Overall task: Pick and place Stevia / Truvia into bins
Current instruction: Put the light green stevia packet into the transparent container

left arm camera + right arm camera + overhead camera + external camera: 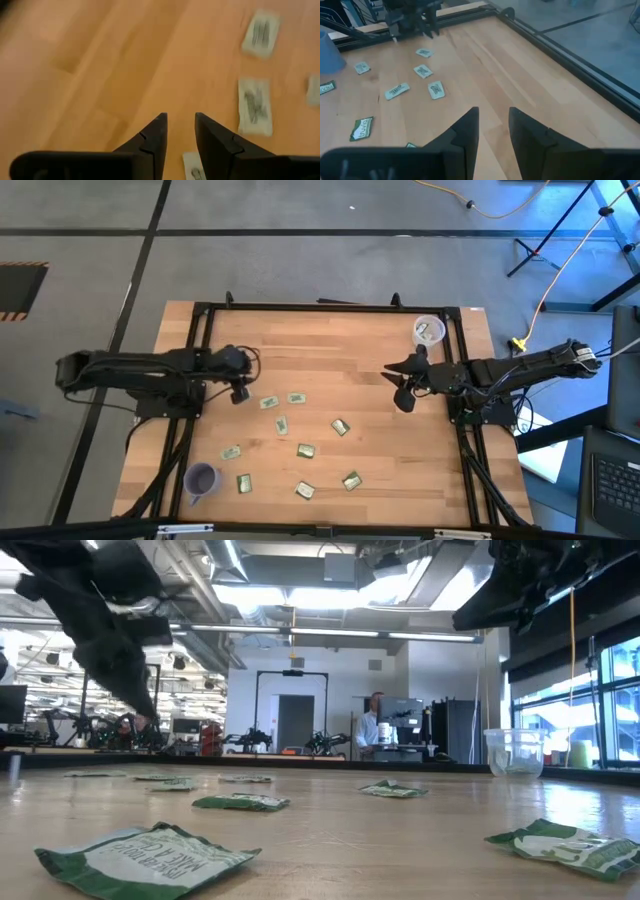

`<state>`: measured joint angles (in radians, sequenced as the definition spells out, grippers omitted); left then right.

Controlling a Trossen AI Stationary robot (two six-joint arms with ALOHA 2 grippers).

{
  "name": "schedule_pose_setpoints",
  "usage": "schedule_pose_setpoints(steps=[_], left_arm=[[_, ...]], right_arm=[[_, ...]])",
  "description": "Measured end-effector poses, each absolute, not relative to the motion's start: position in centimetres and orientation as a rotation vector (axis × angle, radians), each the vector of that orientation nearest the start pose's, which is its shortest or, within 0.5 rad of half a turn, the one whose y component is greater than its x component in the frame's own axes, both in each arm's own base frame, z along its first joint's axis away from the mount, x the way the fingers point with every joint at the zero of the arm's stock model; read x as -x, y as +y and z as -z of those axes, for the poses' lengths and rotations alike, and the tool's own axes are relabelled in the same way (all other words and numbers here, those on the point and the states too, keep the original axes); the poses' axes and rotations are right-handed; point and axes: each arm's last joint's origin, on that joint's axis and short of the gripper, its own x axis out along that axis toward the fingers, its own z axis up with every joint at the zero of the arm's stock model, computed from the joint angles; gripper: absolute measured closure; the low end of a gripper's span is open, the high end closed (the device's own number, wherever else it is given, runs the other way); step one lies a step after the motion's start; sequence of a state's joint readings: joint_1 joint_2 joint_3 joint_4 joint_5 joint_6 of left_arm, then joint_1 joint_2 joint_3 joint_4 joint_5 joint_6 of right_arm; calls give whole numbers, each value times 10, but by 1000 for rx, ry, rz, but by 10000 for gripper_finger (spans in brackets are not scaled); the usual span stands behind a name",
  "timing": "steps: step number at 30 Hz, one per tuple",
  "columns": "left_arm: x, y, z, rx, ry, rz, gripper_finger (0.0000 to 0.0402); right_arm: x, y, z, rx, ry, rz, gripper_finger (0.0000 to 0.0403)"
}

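Observation:
Several pale green and white sachets [306,450] lie flat and scattered on the wooden table's near middle. The purple cup [201,478] stands near the front left corner. The translucent white cup [428,331] stands at the far right with a sachet in it; it also shows in the low view [515,752]. My left gripper [238,392] hovers open and empty just left of the nearest sachet [268,402]; its wrist view [180,135] shows sachets [254,105] ahead. My right gripper [403,395] hovers open and empty at the right, its fingers apart in its wrist view [494,130].
A black metal frame [460,360] runs along the table's left, far and right edges. Bare wood lies between the two grippers and toward the far edge. A person [372,725] stands in the room far behind the table.

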<state>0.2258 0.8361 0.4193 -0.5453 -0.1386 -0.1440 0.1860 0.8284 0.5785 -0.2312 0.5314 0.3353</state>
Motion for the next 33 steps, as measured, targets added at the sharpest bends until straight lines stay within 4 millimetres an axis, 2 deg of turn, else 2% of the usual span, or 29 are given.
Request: schedule_pose_setpoints(steps=[7,14,24,33], left_arm=[[-160,36,-154,213,1126,-320,303],[-170,37,-147,279,1240,-315,306],[-169,35,-135,353,1381,-379,308],[-171,35,-130,365,1410,-372,347]], right_arm=[[-176,18,-253,-157,390,410,292],[-175,18,-252,-155,394,410,292],[-175,18,-251,-147,413,413,292],[-174,18,-250,-142,424,415,292]])
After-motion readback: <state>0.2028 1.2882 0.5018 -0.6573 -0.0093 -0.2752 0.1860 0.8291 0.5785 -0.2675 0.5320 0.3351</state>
